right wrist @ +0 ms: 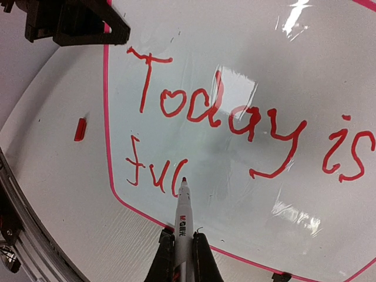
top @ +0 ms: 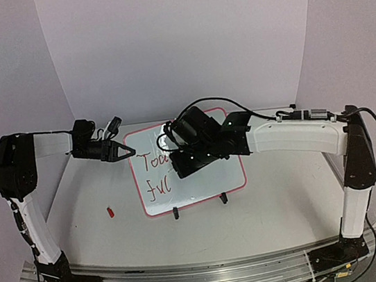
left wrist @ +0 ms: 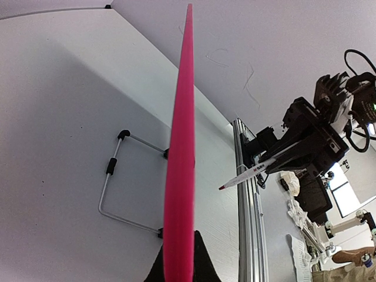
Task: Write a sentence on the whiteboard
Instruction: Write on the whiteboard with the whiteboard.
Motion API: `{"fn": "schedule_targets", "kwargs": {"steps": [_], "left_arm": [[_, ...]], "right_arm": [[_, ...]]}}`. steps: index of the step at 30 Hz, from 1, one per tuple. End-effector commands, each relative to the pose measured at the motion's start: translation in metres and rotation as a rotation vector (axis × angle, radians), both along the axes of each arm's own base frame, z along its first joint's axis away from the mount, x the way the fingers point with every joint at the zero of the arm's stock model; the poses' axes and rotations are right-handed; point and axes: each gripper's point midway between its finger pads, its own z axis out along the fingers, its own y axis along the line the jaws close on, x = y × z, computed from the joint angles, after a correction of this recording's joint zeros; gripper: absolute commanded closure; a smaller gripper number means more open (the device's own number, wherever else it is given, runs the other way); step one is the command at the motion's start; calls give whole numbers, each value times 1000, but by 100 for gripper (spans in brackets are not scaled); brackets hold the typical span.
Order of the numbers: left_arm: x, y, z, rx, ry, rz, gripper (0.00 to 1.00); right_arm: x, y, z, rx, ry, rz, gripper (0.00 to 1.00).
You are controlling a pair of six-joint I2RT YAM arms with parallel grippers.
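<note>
Right wrist view, mid-word on the whiteboard [right wrist: 247, 53] propped on the surface [right wrist: 53, 176]: right tool [right wrist: 182, 242] clamped on the marker [right wrist: 183, 208], left tool [top: 126, 151] pinching the board's edge; next, sliding along for another letter.

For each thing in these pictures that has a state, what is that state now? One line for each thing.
whiteboard: propped up, partly written in red: "Today is", with three more letters below.
marker: uncapped, held, tip at the last red letter.
cap: off, lying on the table left of the whiteboard.
left gripper: shut on the whiteboard's left frame edge.
right gripper: shut on the marker.
</note>
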Motion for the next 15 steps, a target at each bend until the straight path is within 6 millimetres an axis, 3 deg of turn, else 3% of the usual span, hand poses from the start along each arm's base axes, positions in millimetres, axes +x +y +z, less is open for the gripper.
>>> {"fn": "schedule_targets", "kwargs": {"steps": [1, 15], "left_arm": [[0, -11, -25, 74, -55, -13, 100], [1, -10, -25, 78, -57, -7, 100]], "right_arm": [[10, 3, 24, 34, -65, 0, 100], [27, 6, 9, 4, -68, -21, 100]]}}
